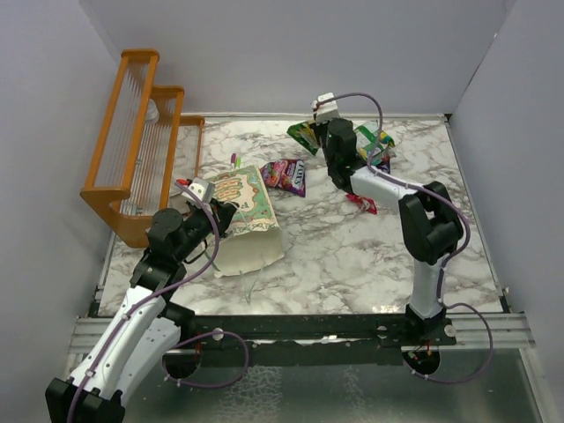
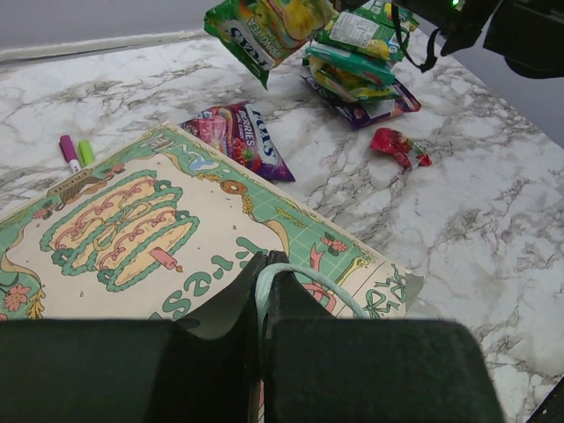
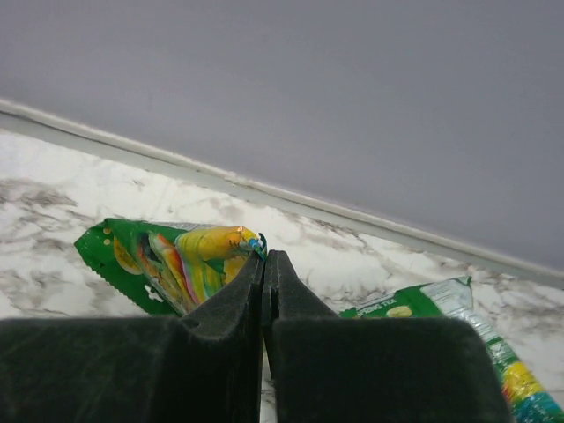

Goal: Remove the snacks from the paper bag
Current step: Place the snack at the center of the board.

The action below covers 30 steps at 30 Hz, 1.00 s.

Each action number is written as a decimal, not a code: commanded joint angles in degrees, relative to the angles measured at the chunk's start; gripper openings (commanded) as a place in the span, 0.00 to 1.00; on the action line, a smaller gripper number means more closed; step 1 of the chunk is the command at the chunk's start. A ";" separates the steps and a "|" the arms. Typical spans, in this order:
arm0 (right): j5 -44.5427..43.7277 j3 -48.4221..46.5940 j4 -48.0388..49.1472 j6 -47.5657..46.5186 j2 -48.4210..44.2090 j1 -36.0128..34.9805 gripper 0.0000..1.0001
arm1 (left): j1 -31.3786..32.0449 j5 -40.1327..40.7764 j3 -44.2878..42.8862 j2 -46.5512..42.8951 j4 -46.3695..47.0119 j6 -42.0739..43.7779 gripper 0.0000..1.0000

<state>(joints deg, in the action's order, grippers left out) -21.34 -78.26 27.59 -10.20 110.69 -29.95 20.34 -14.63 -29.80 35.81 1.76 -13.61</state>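
Marble tabletop (image 1: 352, 256), grey walls (image 1: 291, 53). Our left gripper (image 2: 266, 264) is pinched tight on the paper bag (image 2: 132, 229) at near left, we judge to steady it. Our right gripper (image 3: 265, 264) clamps a green packet (image 3: 176, 264) just left of the far snack pile (image 2: 357, 62), probably to add it there.

White marble table (image 1: 352, 256), paper bag (image 1: 249, 216) on its side, purple packet (image 1: 284, 175) beside it, red packet (image 1: 361, 203), orange rack (image 1: 132, 150) at left
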 commanded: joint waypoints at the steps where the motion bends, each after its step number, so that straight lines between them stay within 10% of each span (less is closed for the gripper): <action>1: -1.06 -2.92 9.77 -18.31 6.59 0.16 0.02 | -0.27 0.08 -1.94 -0.96 0.62 -0.18 0.00; 8: 0.37 2.72 19.68 -37.74 11.02 0.16 0.01 | -0.30 -0.12 -1.87 -0.50 0.96 -0.26 0.00; 30: 15.13 13.47 -8.99 -11.17 -0.06 -1.06 0.01 | -0.23 -0.74 -1.91 0.18 1.33 -0.50 0.00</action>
<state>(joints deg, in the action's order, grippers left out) -8.43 -66.28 26.06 -27.51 112.40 -30.28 20.34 -14.70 -30.20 36.34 1.63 -13.63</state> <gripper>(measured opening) 0.018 0.012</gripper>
